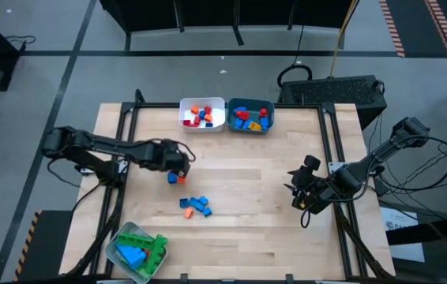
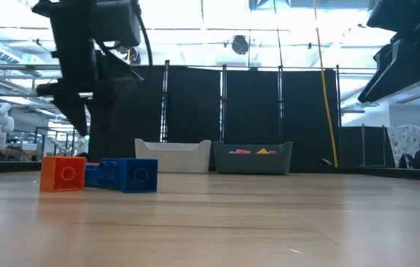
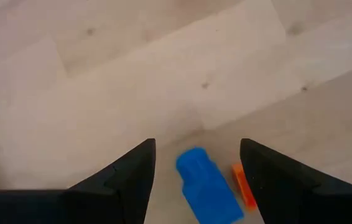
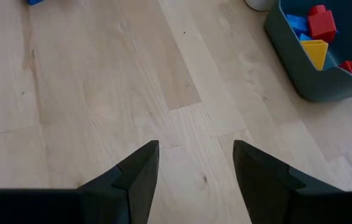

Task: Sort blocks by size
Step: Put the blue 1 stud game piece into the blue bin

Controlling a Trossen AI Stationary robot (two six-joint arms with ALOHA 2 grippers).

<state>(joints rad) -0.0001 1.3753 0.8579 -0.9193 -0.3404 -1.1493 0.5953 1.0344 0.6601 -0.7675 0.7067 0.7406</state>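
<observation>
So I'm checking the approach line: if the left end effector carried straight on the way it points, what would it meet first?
Probably the blue block: it lies between the open fingers of the left end effector, with an orange block beside it. How far off it is, I can't judge.

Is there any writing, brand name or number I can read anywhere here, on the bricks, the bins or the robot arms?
None can be read.
The blocks loose on the table show studs only, no lettering.
The white bin, teal bin and clear-grey bin carry no visible label.
The left gripper and right gripper show plain dark surfaces.
White sheets at the right edge of the high view may bear print, but it is too small to read.
</observation>
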